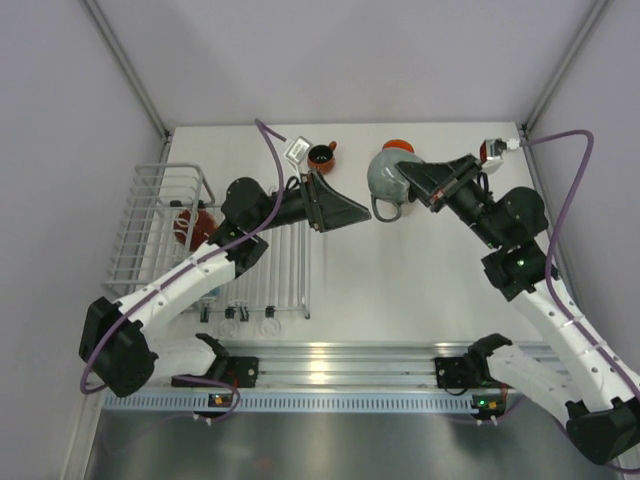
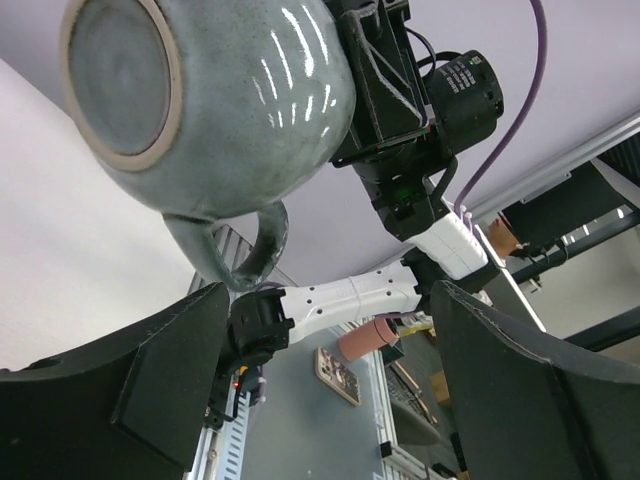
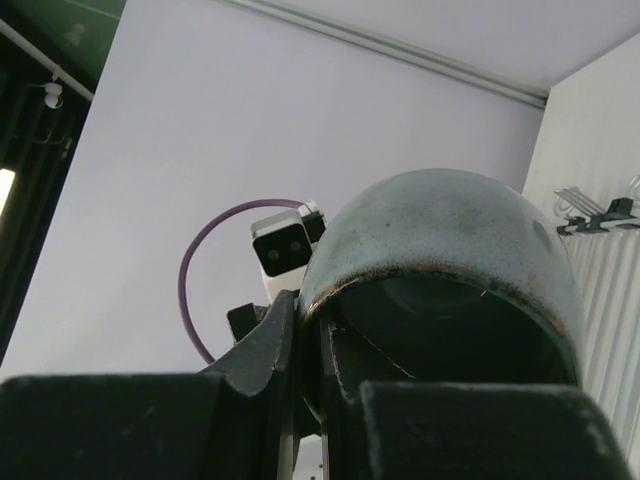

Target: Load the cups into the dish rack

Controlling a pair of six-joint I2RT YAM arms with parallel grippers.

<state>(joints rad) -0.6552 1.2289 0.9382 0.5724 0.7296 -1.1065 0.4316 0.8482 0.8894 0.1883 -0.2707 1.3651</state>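
My right gripper (image 1: pixel 418 186) is shut on the rim of the grey-blue mug (image 1: pixel 388 178) and holds it above the table. One finger is inside the mug (image 3: pixel 450 240) and one outside. My left gripper (image 1: pixel 362 214) is open and empty, just left of the mug's handle. In the left wrist view the mug (image 2: pixel 220 100) hangs above my spread fingers (image 2: pixel 150 390). A small dark red mug (image 1: pixel 322 154) stands at the back. An orange mug (image 1: pixel 398 146) shows behind the grey-blue one. A red mug (image 1: pixel 195 226) lies in the white dish rack (image 1: pixel 150 200). The cream-beige mug is mostly hidden below the grey-blue one.
The rack's low slatted section (image 1: pixel 280 270) lies under my left arm, with the taller basket at its left. Grey walls close in the table at the back and both sides. The rail with the arm bases (image 1: pixel 340 365) runs along the near edge.
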